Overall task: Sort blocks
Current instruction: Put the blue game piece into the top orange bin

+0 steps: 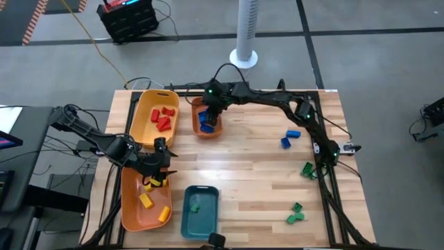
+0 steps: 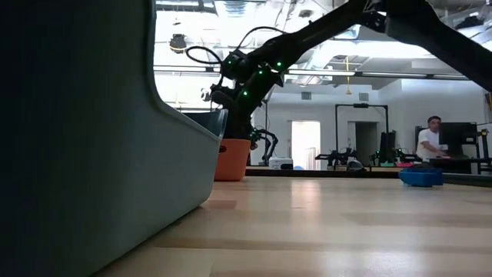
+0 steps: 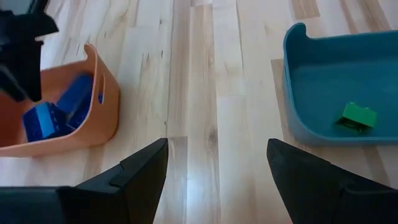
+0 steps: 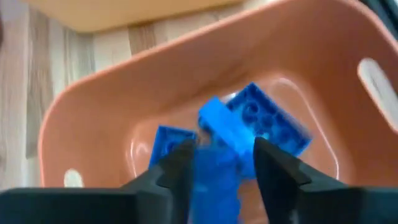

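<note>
Small blocks lie sorted by colour. Red ones (image 1: 163,117) are in the yellow tray (image 1: 147,104), blue ones (image 1: 206,122) in the small orange tray (image 1: 196,128), yellow ones (image 1: 146,201) in the orange tray at the near left (image 1: 128,208), and one green (image 3: 359,117) in the teal tray (image 1: 187,222). Loose blue (image 1: 290,137) and green (image 1: 307,169) blocks lie on the table's right. My right gripper (image 4: 224,162) hangs open over the small orange tray (image 4: 186,68), with a blurred blue block (image 4: 217,168) between its fingers. My left gripper (image 3: 217,162) is open over bare wood. My right gripper points down into the small orange tray from above. A blurred blue block (image 4: 214,186) shows between its two fingers, over the other blue blocks (image 4: 267,121). I cannot tell whether the fingers touch it.
More green blocks (image 1: 296,212) lie near the table's near right corner. The middle of the wooden table (image 1: 263,180) is bare. In the low view the teal tray's wall (image 2: 92,138) fills the left foreground. A person (image 2: 430,142) sits in the room beyond the table.
</note>
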